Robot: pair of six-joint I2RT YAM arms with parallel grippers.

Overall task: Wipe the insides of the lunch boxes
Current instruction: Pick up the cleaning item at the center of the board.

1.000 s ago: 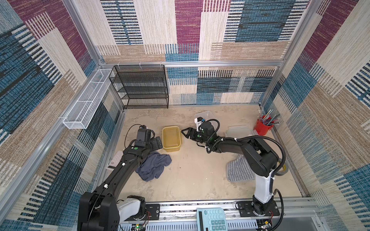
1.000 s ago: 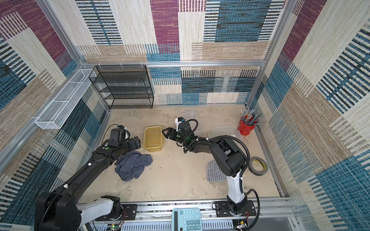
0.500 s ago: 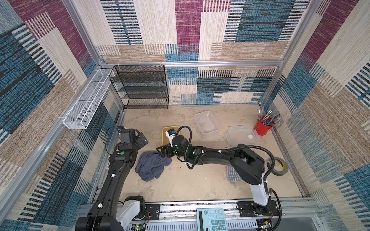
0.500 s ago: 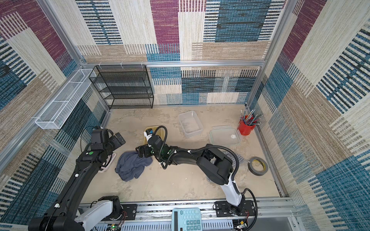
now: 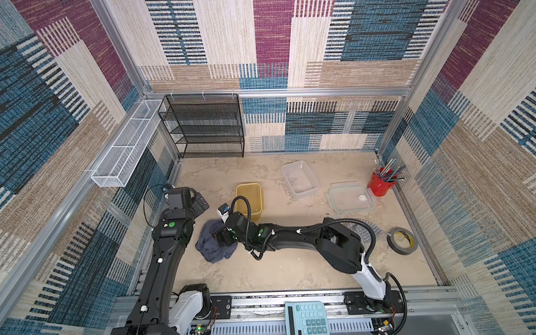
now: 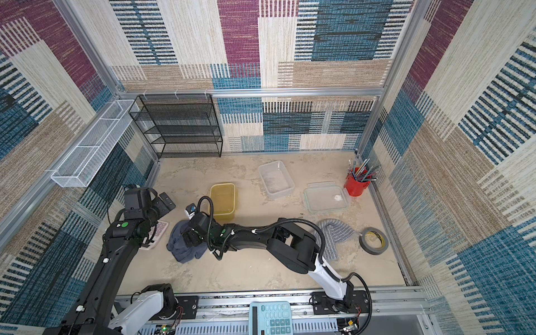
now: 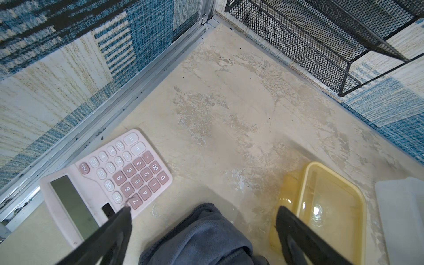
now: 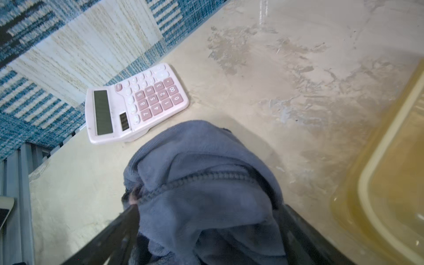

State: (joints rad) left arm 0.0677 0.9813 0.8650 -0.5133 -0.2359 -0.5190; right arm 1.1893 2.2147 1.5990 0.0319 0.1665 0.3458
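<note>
The sandy, scuffed surface fills the walled cell, with a black mesh rack against the back wall and a white wire basket hung on the left wall. The right arm stretches low across the front, and its right claw is down over a crumpled blue-grey cloth, its fingers wide apart on either side of the bunched fabric, which lies on the surface. The left claw hovers above the surface near the left wall, also spread wide and holding nothing. The amber lunch box sits upright and lidless just behind the cloth, near the middle. The clear lunch box, also lidless, stands farther back and to the right, set at a slant. A clear lid lies flat beside it. A striped grey cloth is partly hidden under the right arm. A pink calculator lies by the left wall, and a teal calculator rests at the front rail. A grey tape roll lies by the right wall, with a red pen cup farther back along that wall.
</note>
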